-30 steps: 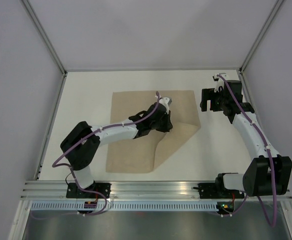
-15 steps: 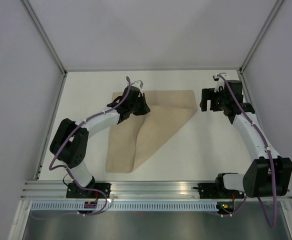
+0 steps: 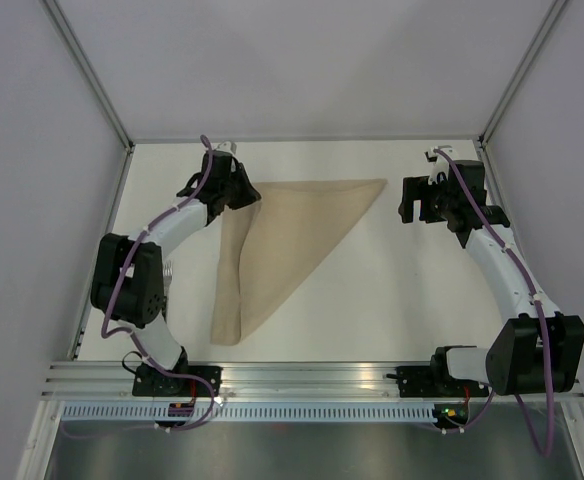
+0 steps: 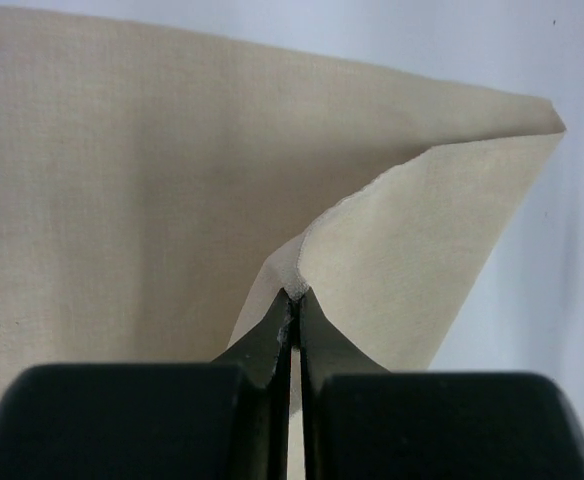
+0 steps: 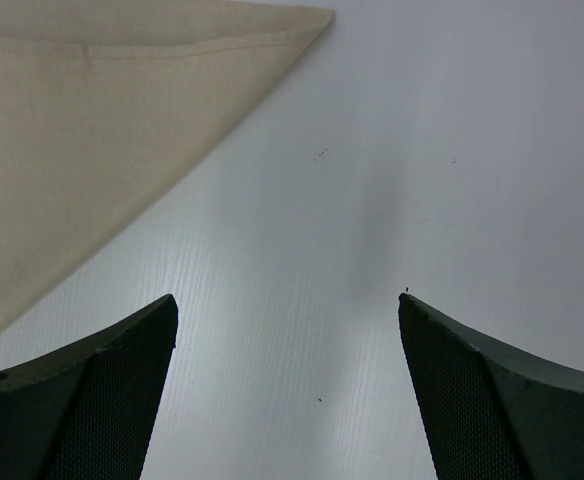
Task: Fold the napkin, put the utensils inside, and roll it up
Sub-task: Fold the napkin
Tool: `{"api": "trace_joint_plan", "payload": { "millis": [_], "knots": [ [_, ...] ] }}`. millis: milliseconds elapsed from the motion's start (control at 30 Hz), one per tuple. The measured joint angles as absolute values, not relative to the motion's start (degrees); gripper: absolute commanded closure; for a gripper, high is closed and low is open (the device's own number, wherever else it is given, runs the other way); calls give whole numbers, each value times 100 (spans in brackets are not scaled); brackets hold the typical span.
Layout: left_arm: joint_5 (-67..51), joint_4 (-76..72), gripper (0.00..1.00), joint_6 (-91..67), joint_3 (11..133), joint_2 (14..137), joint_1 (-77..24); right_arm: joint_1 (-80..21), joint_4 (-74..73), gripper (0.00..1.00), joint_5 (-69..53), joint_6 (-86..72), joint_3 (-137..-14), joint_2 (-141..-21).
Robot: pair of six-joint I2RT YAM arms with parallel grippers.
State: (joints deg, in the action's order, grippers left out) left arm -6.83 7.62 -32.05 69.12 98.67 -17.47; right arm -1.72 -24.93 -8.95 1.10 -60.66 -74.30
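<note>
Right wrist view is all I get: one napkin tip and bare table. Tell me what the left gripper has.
Observer: The left gripper is shut on a corner of the napkin, pinched between its fingertips.
Operator: Give me where that is on the table.
Observer: In the top view it is at the far left of the table, over the napkin's far-left corner.
Operator: Describe the napkin's shape.
Observer: It lies folded into a triangle, with the long edge running from the far-right tip to the near-left corner.
</note>
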Motion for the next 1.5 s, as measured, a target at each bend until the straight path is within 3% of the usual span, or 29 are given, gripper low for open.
{"api": "trace_joint_plan", "payload": {
  "millis": [600, 1500],
  "knots": [
    [-1094, 1120, 98, -3068, 8106, 10822, -1194, -172, -2497, 4, -919, 113, -6066, -7430],
    [-1347, 1496, 98, -2950, 8949, 11518, -832, -172, -2510, 4, -919, 117, -6066, -7432]
  ]
}}
